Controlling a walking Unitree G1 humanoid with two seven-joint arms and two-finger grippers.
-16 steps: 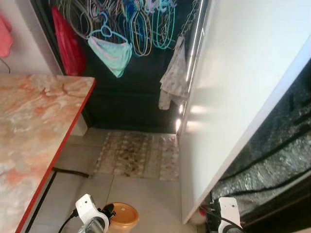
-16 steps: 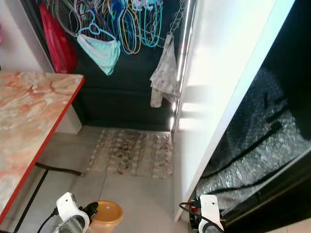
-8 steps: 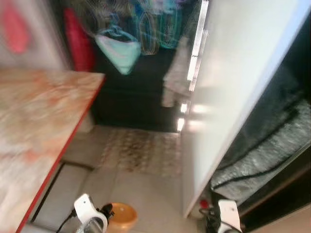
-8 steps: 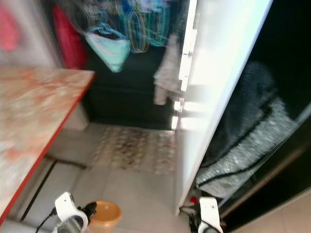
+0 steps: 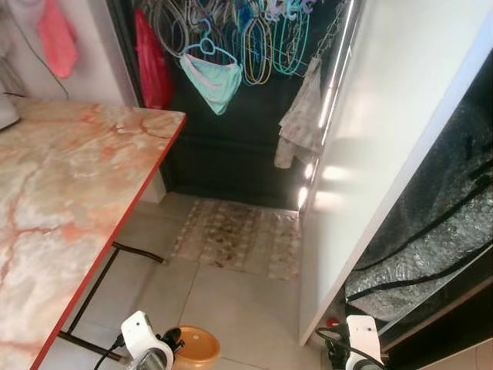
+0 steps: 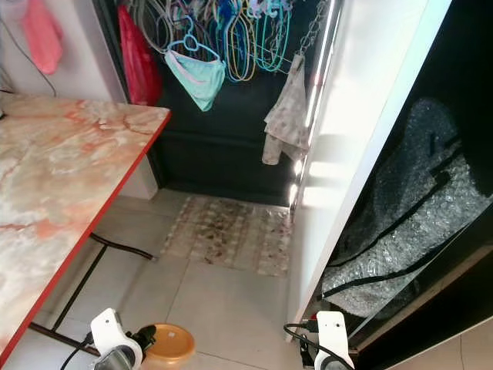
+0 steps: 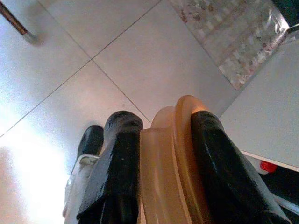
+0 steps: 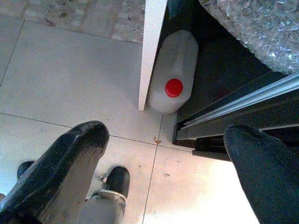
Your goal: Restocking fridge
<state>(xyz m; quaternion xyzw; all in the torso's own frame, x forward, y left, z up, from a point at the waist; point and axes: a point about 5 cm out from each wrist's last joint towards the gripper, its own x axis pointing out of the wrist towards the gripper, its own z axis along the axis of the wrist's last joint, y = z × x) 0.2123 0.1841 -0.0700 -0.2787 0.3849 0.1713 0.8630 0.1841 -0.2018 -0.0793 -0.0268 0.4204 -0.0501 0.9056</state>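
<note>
Jug (image 8: 172,72) beside white panel (image 8: 152,46); left end effector (image 7: 161,158) grips orange bowl (image 7: 173,154).

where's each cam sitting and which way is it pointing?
Left eye, right eye: head stereo pair, angled down at marble table, rug, fridge side; both wrists low.
Left wrist: along left gripper shut on orange container, floor below.
Right wrist: along open right gripper, at jug.
Shared: rug.

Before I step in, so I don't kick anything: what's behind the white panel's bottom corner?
A translucent jug with a red cap stands behind the white panel. Further back, shadow hides everything.
</note>
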